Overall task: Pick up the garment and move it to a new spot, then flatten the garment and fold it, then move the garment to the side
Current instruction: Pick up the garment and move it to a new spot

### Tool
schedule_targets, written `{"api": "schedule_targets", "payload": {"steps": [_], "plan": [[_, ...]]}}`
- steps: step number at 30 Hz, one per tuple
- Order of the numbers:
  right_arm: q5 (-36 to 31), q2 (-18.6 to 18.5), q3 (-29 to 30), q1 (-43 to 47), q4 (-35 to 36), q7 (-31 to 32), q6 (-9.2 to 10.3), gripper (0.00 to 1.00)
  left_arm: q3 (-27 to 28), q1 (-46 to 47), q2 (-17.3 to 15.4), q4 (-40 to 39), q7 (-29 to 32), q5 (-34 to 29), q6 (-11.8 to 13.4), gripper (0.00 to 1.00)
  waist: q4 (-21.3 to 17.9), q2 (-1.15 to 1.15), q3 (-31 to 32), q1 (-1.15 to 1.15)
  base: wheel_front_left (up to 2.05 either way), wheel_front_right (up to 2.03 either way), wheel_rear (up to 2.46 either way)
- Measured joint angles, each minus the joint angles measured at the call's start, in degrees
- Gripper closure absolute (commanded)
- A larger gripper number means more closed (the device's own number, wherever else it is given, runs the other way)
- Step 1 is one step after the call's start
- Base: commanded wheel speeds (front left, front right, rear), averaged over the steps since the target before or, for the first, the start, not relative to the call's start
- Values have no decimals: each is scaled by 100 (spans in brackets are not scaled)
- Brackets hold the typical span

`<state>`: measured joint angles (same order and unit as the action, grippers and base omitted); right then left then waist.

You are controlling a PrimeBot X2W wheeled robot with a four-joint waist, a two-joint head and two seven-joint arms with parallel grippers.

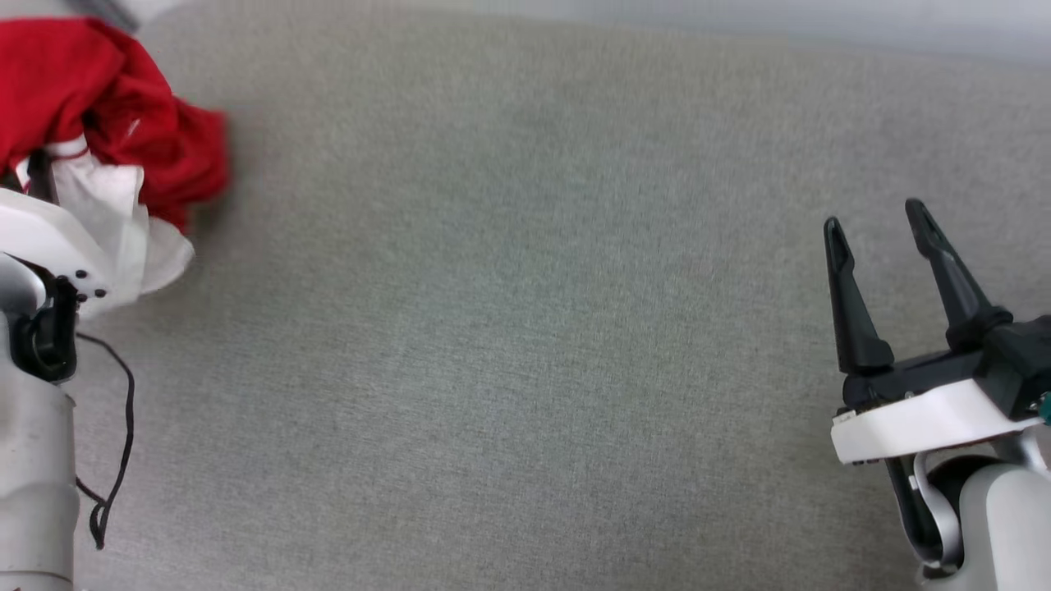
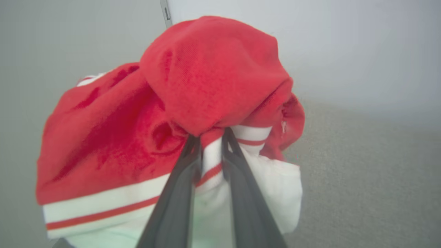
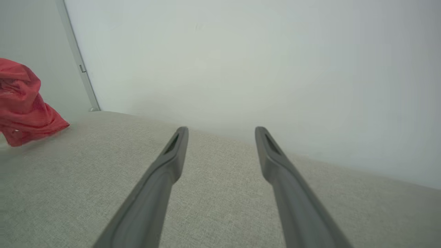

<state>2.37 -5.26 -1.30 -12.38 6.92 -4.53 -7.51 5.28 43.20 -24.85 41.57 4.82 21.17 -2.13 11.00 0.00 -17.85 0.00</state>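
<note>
The garment (image 1: 107, 107) is bunched at the far left of the surface (image 1: 525, 345), a white striped fold clamped between the fingers of my left end effector (image 2: 211, 143), the nearer one, while my right end effector (image 1: 878, 226), fingers apart and empty, hangs well away rightward.

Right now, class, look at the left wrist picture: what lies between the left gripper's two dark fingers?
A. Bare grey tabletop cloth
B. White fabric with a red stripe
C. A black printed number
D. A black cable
B: in the left wrist view the left gripper pinches the garment at its white, red-striped band, with the red folds bunched above the fingertips.
</note>
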Motion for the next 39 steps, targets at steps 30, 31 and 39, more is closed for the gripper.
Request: {"api": "schedule_targets", "payload": {"steps": [30, 31, 39], "plan": [[269, 224, 148, 806, 40, 123, 0, 0, -2391, -1863, 2118, -1956, -708, 60, -363, 100, -2062, 0, 1216, -1, 0, 0, 0], [287, 224, 163, 807, 31, 97, 0, 0, -2544, -1973, 2149, -1886, -694, 94, -377, 100, -2112, 0, 1153, -1, 0, 0, 0], [417, 226, 219, 766, -110, -51, 0, 0, -3371, -2501, 2194, -1372, -705, 254, -258, 57, -2256, 0, 743, 0, 0, 0, 0]]}}
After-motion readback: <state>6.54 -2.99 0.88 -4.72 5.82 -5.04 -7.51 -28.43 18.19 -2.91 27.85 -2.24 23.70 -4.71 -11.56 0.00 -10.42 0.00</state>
